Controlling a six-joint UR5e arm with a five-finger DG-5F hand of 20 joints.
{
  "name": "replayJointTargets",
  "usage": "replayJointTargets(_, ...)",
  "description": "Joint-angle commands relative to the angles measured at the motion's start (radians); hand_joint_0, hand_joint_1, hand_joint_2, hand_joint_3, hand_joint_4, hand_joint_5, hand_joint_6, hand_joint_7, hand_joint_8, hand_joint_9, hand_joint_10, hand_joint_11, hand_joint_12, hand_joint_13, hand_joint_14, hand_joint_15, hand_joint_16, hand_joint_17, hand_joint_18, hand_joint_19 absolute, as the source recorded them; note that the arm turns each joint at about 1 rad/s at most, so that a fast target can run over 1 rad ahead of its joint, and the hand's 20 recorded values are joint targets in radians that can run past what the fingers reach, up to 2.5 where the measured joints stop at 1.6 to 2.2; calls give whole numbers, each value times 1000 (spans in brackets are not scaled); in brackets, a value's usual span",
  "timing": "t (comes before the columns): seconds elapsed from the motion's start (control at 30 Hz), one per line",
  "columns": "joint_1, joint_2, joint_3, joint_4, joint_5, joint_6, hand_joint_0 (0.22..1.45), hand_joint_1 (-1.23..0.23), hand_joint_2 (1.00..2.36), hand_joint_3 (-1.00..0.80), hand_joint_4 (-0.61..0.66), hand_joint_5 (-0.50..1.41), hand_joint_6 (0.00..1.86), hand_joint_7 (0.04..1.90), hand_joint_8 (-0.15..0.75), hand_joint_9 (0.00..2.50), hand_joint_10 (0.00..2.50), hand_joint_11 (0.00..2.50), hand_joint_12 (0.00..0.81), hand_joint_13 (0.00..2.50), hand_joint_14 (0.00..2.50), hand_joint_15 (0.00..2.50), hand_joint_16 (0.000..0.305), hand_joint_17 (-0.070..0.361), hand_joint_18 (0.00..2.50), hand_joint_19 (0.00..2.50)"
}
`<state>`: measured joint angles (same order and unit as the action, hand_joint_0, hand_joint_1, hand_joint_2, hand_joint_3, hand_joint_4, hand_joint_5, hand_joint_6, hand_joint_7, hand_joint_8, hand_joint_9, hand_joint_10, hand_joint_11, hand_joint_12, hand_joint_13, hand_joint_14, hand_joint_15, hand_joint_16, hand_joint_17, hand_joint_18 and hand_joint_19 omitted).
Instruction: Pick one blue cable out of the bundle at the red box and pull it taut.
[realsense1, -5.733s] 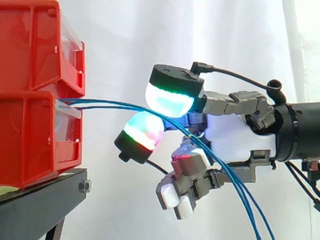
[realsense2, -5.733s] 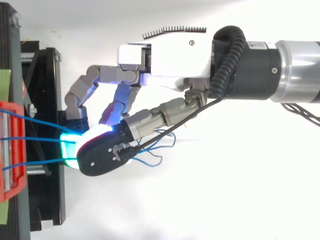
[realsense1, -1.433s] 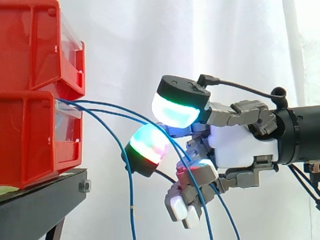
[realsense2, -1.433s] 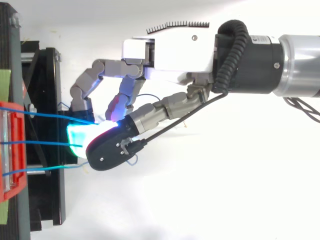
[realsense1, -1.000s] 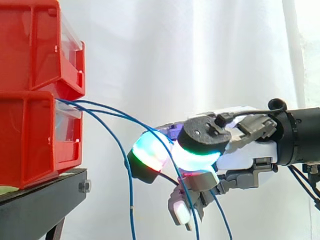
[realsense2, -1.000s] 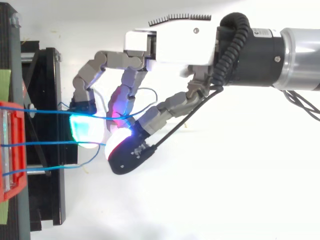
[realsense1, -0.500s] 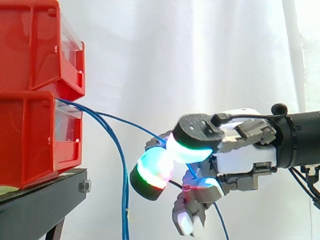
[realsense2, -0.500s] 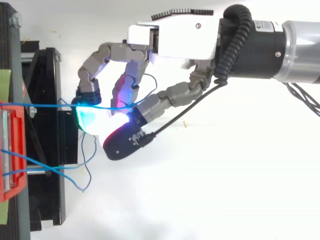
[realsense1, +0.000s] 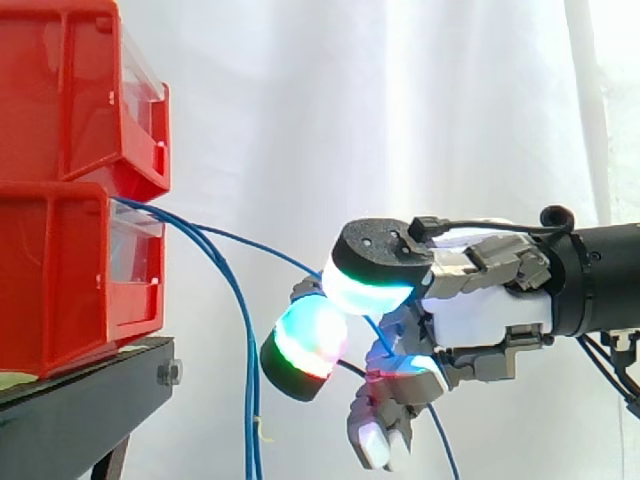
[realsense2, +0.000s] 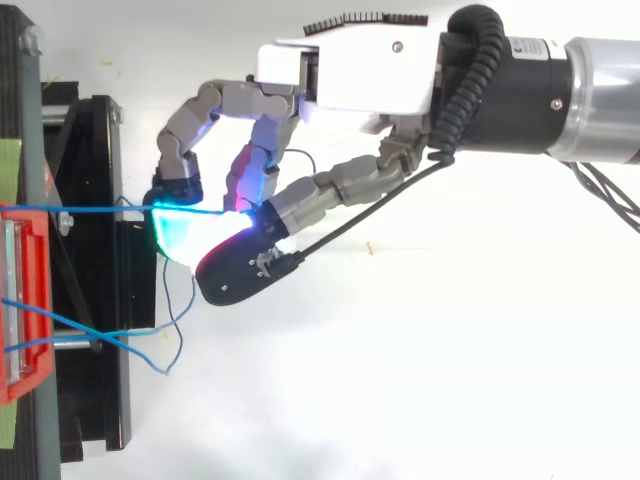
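Several thin blue cables leave the front of the lower red box (realsense1: 60, 270). One blue cable (realsense2: 100, 211) runs in a nearly straight line from the box to my hand (realsense2: 360, 70). There it is pinched between a cyan-glowing thumb pad (realsense1: 365, 285) and a green-and-red glowing finger pad (realsense1: 310, 345). In the side view this cable (realsense1: 250, 245) slopes down from the box to the pads, and its free end trails below the palm (realsense1: 490, 305). Two other blue cables (realsense1: 244, 380) hang loose, straight down beside the stand.
A second red bin (realsense1: 70, 90) is stacked on the lower one, both on a black stand (realsense1: 80, 400) at the left. A white curtain hangs behind. My hand sits right of the stand, a short gap from the bins.
Two cables have slipped off my fingers and dropped beside the stand. The thumb has come down onto the third cable against the finger pad. The hand has drawn slightly away from the box.
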<state>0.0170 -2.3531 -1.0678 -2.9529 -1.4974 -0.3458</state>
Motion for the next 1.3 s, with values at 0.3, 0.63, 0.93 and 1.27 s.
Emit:
replayJointTargets(0.3, -8, 12, 2, 2, -1, 1, 623, -791, 1008, -405, 30, -145, 925, 776, 344, 1260, 6, 1229, 368, 1028, 20, 600, 51, 114, 891, 605)
replayJointTargets(0.63, -12, 31, 2, -29, -1, 4, 554, -750, 1000, -494, 34, -141, 923, 762, 360, 1272, 5, 1217, 379, 1030, 19, 599, 52, 118, 893, 605)
replayJointTargets(0.93, -17, 34, 5, -29, -1, 5, 500, -514, 1000, -500, 39, -125, 899, 785, 383, 1302, 6, 1182, 405, 1046, 16, 596, 57, 129, 888, 617)
replayJointTargets(1.27, -20, 34, 19, -35, -4, 1, 584, -536, 1009, -387, 32, -123, 883, 798, 365, 1278, 8, 1148, 388, 1026, 17, 602, 53, 118, 844, 647)
